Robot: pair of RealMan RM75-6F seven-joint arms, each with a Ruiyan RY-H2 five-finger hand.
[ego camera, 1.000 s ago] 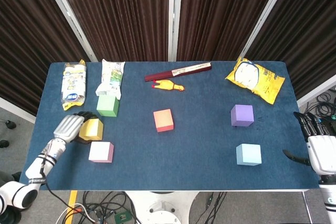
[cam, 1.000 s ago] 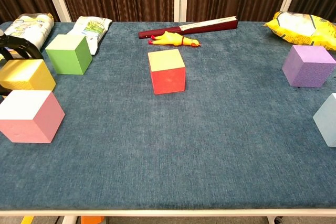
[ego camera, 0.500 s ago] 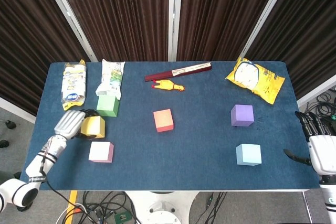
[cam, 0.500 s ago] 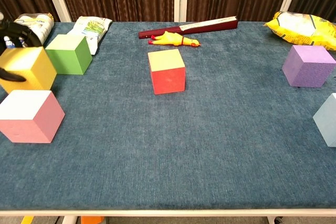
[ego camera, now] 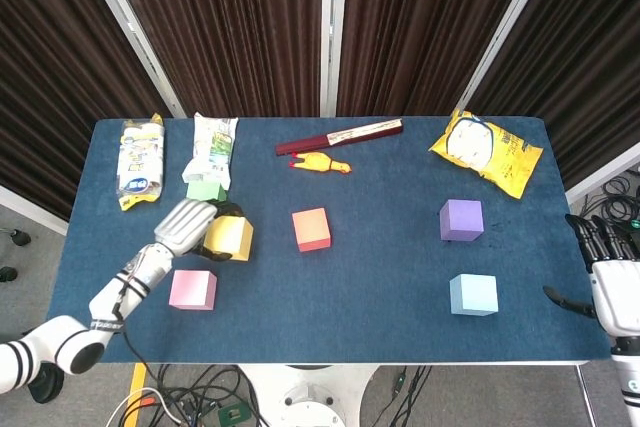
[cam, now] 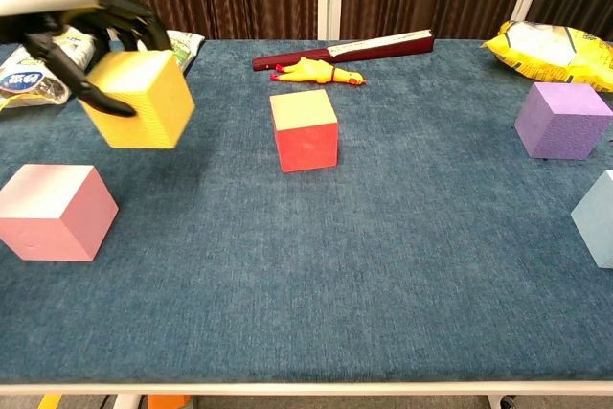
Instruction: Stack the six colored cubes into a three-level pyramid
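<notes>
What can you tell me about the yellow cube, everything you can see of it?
The yellow cube is a plain, matte block, foam-like in look, with clean edges and no markings. The left robot hand grips it from the left, dark fingers curling over its top and left side. It is tilted and appears lifted off the blue table, hanging between the pink cube and the red cube. Nothing else touches it.
</notes>
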